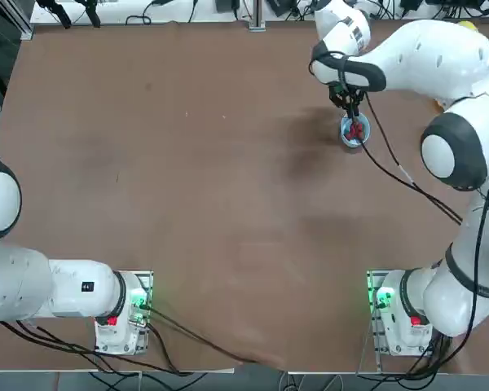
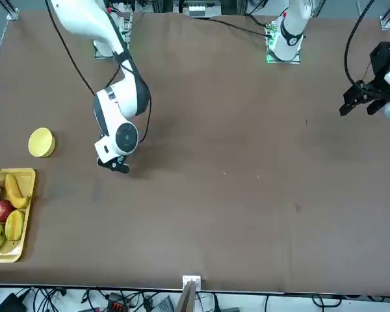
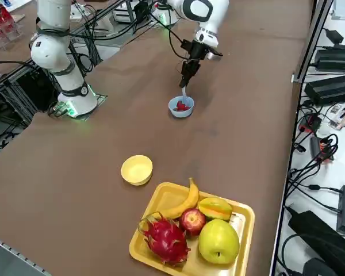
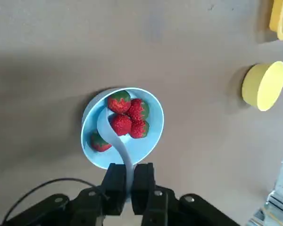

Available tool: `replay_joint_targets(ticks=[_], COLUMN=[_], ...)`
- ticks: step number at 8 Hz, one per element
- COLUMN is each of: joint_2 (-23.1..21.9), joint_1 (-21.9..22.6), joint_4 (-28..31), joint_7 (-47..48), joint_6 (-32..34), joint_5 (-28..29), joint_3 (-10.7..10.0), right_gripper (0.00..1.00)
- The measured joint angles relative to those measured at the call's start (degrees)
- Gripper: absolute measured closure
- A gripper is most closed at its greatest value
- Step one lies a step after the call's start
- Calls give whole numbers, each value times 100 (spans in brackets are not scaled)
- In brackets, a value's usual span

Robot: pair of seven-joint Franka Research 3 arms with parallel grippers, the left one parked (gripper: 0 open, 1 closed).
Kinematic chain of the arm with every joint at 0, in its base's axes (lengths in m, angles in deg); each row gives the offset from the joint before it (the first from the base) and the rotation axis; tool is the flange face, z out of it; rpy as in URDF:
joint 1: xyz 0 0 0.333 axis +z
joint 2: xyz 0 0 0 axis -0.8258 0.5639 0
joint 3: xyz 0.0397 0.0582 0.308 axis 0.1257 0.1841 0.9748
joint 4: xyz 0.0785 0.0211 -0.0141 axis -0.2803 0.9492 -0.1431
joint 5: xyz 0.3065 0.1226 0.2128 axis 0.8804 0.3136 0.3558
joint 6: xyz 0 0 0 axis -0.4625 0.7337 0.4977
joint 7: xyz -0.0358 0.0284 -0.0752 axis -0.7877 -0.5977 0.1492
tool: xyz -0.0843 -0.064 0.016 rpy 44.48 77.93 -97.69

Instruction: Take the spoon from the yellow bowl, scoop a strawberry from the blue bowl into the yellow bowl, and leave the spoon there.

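The light-blue bowl [image 4: 151,136] [image 3: 181,107] [image 1: 354,133] holds several red strawberries [image 4: 121,124]. My right gripper [image 4: 128,176] [image 3: 185,76] [image 1: 347,98] hangs right above the bowl, shut on the handle of the pale spoon [image 4: 114,139] [image 3: 184,92]. The spoon's scoop end lies down in the bowl among the berries. The small yellow bowl [image 4: 264,85] [image 3: 137,169] [image 2: 41,142] sits apart on the brown table with nothing in it. In the front view the arm hides the blue bowl, and the gripper [image 2: 114,164] shows low over the table.
A rectangular yellow tray [image 3: 248,214] with a banana, apple, dragon fruit and other fruit stands past the yellow bowl near the table's edge. A black cable [image 1: 391,167] trails from the right arm's wrist.
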Motion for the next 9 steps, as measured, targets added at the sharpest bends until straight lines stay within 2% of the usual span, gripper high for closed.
replay_joint_targets(ticks=[3,9], joint_2=[205,430], joint_1=[161,489], joint_4=[-213,-260], joint_7=[0,1], joint_6=[195,298], joint_5=[-204,-767], joint_3=[5,19], right_gripper=[89,89])
